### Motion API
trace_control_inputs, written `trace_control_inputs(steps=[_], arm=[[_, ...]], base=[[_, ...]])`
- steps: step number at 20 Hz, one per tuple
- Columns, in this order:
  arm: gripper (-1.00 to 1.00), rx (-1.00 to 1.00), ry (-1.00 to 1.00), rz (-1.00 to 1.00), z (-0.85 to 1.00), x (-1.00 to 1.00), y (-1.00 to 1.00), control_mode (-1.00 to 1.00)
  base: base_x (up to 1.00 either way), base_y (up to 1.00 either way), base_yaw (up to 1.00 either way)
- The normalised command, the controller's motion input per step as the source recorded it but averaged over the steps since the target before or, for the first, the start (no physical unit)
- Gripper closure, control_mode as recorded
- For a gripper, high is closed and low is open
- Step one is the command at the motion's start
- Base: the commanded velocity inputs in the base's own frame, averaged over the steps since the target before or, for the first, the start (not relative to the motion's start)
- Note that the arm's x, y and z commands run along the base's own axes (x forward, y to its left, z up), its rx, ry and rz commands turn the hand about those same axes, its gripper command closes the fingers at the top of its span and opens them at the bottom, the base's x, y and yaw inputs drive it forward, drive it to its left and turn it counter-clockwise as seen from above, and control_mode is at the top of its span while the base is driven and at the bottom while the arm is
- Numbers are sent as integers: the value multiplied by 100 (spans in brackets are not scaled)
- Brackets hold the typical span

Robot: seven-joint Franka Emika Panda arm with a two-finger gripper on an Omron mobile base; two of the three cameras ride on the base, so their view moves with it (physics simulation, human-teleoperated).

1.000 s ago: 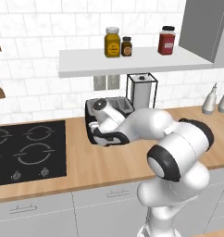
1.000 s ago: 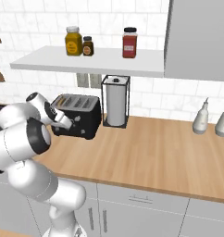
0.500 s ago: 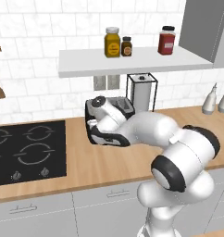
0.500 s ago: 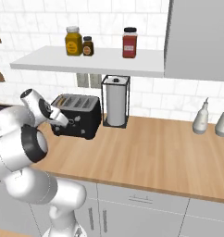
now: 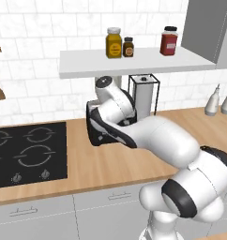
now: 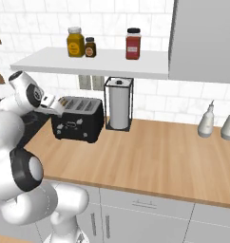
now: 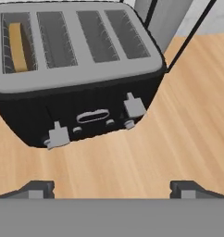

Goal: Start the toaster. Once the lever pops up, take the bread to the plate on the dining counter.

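Standing on wood counter [image 6: 155,152] under shelf [image 6: 95,62]: toaster [image 6: 78,119].

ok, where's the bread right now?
In the hand view the bread stands in the leftmost slot of the toaster, which sits on the wood counter left of the paper towel holder.

The toaster [image 6: 78,118] stands on the counter [image 6: 150,156], against the wall. The bread [image 7: 16,42] sits in the toaster's leftmost slot as the hand view shows it. A paper-towel holder [image 6: 119,103] stands just right of the toaster. A shelf [image 6: 93,62] above carries three jars [image 6: 75,42]. The cooktop [image 5: 26,152] lies left of the toaster. Two bottles [image 6: 206,120] stand far right.
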Motion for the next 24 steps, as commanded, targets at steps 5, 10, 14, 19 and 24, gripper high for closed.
trace_control_inputs(steps=[5, 10, 14, 19, 24], arm=[[-100, 1, 0, 0, 8, -4, -7, -100], [-100, 10, 0, 0, 19, -16, -30, -100], [-100, 13, 0, 6, 38, -10, -26, -100], [-100, 5, 0, 23, 19, 0, -5, -100], [-100, 0, 0, 28, 0, 14, 16, -100]], base=[[0, 0, 0], [0, 0, 0], [0, 0, 0], [0, 0, 0], [0, 0, 0]])
